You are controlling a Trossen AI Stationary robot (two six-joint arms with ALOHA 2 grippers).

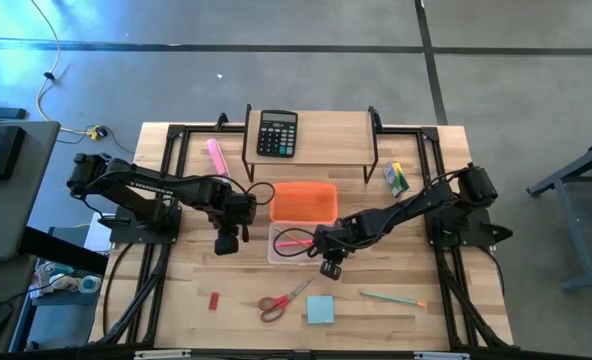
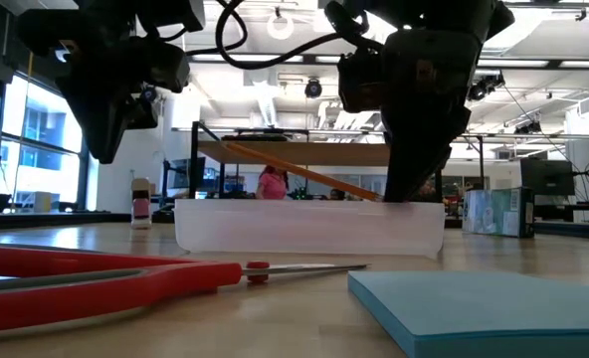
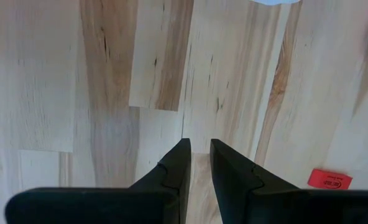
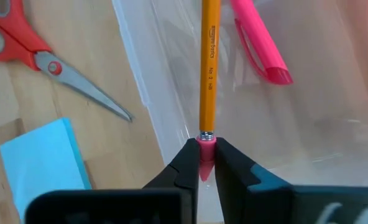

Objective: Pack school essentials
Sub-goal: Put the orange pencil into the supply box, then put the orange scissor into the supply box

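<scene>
My right gripper is shut on an orange pencil at the near right corner of the clear box. A pink pen lies in the box. On the table nearer me lie the red-handled scissors, the light-blue sticky pad, a tiny red eraser and a green-and-orange pen. The yellow pack lies by the shelf's right leg. My left gripper hangs slightly open above bare wood left of the box, holding nothing. My right gripper pinches the pencil's pink eraser end between its two fingertips. The fingers come slanting down from the near right, in line with the pencil. The pencil juts out ahead of them, slanting over the box; whether its point rests on anything I cannot tell.
An orange lid or tray sits just behind the clear box. A black calculator lies on a low wooden shelf at the far edge, a pink marker to its left. Bare wood lies at the near left.
</scene>
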